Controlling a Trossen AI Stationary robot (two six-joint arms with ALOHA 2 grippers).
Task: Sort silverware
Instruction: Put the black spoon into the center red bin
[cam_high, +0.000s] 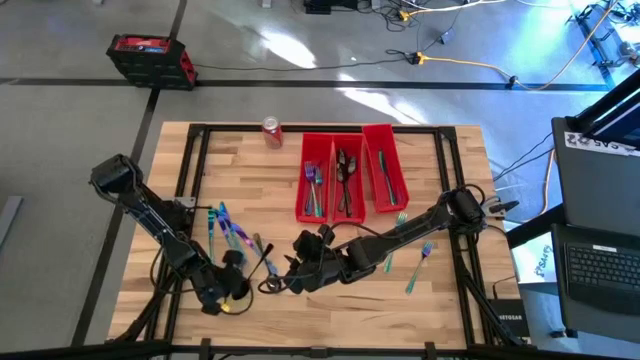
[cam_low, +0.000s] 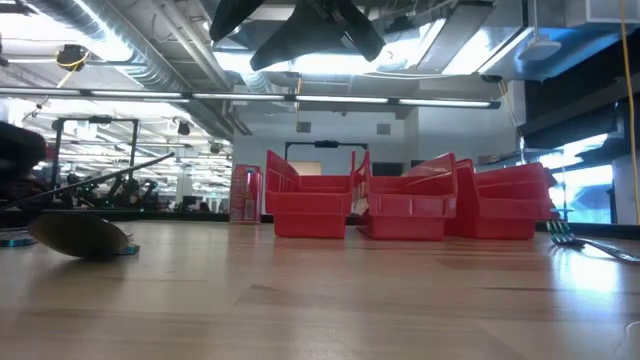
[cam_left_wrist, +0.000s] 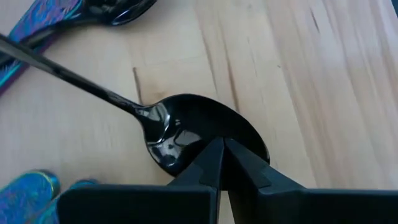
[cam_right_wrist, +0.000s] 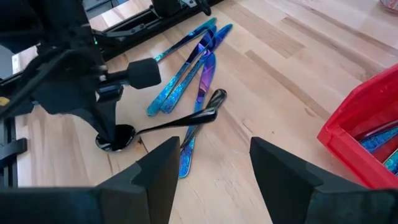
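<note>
Three red bins (cam_high: 350, 180) are sitting side by side at the far centre of the wooden table (cam_high: 440, 300). In the high view, the left bin is holding teal forks (cam_high: 313, 188), the middle bin is holding dark spoons (cam_high: 345, 170), and the right bin is holding slim teal knives (cam_high: 384, 172).

A red soda can (cam_high: 271, 131) is standing just beyond the bins' left corner. A cluster of teal-purple knives (cam_right_wrist: 189, 68) is lying on the table's left half, with a second dark spoon (cam_right_wrist: 208, 106) beside them. Two loose forks (cam_high: 418, 268) are lying on the right half, near the right arm.

The left gripper (cam_left_wrist: 222, 158) is pressing down at the near left of the table; its fingers are closed together, with the tips sitting on the bowl of a dark spoon (cam_left_wrist: 186, 134), whose handle is angling up off the wood. The right gripper (cam_right_wrist: 211, 165) is hovering just beside it, near the table's centre, with its fingers spread apart and nothing between them.

Beyond the table, a red and black toolbox (cam_high: 152, 58) is sitting on the grey floor, cables are trailing across it, and a laptop (cam_high: 600, 265) is resting to the right.
</note>
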